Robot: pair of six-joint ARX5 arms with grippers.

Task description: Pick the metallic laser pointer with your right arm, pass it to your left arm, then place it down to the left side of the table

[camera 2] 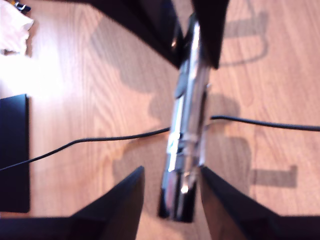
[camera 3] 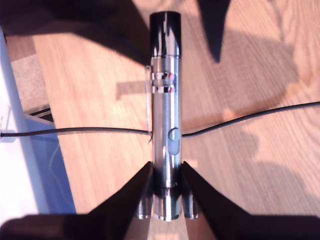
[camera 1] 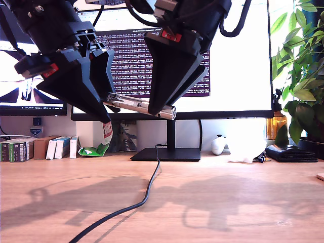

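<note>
While held in mid-air above the table (camera 1: pixel 243 202), metallic laser pointer (camera 1: pixel 139 105) in the upper centre of the exterior view, bridging two black grippers.
Clamped at its silver tail by my second gripper (camera 3: pixel 167 172), jaws pressed tight against the barrel; black head end lying between the jaws of my first gripper (camera 2: pixel 171 186), parted slightly wider than the barrel with a gap on one side, so apparently not gripping. Probably light, rigid and slick, apt to slip or roll on polished metal; best taken across the ridged segments, clear of the thin clip. Black cable (camera 1: pixel 147 195) trailing over the wood below.
</note>
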